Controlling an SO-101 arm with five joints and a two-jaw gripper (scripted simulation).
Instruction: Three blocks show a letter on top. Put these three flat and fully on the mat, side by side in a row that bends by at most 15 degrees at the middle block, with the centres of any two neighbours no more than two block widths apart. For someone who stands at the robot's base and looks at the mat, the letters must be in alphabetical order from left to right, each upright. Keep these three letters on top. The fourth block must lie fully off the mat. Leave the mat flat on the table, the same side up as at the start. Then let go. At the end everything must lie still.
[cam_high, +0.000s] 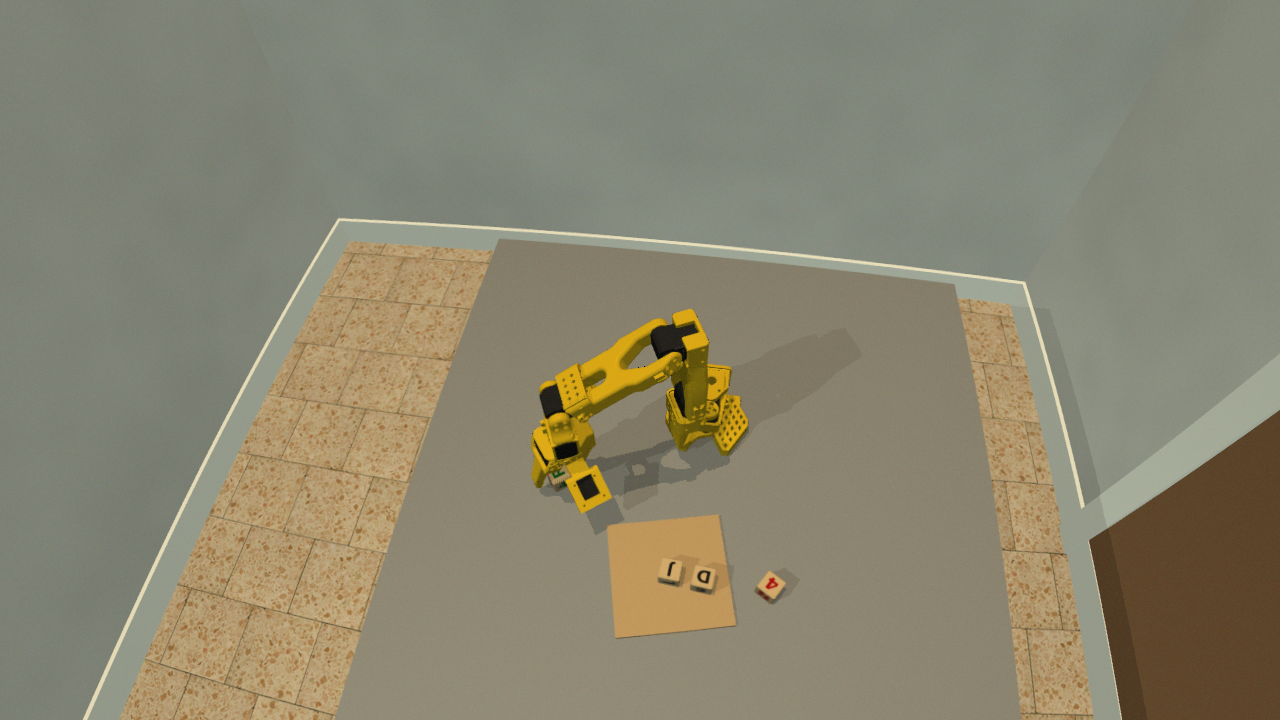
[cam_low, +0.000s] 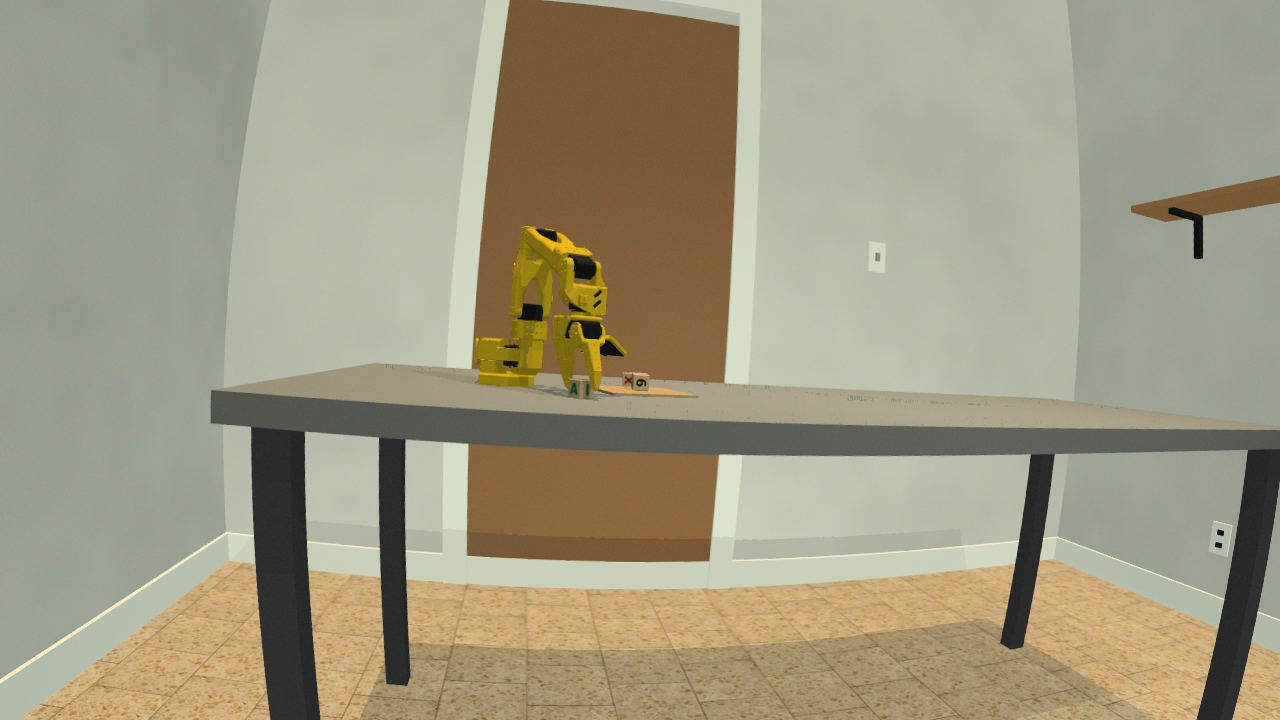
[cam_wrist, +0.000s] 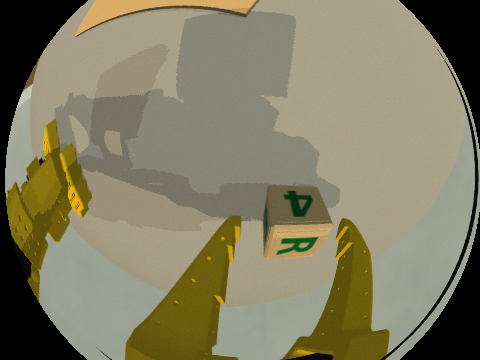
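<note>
My gripper (cam_high: 547, 484) (cam_low: 581, 385) (cam_wrist: 290, 221) is open, low over the table, with its fingertips on either side of the R block (cam_high: 557, 475) (cam_low: 580, 388) (cam_wrist: 298, 242). In the wrist view the block stands nearer the right finger, with gaps on both sides. It lies off the mat (cam_high: 644, 608) (cam_low: 671, 392) (cam_wrist: 115, 7), R on top, partly hidden from above by the gripper. The J block (cam_high: 670, 571) and D block (cam_high: 703, 578) lie side by side on the mat, D left of J and both upright as seen from the base.
The fourth block (cam_high: 769, 586), with a red 4 on top, lies off the mat left of the D block. The robot's base (cam_high: 707, 420) (cam_low: 507, 377) stands on the grey table (cam_high: 859, 501) (cam_low: 895, 416). The arm's shadow falls between base and R block.
</note>
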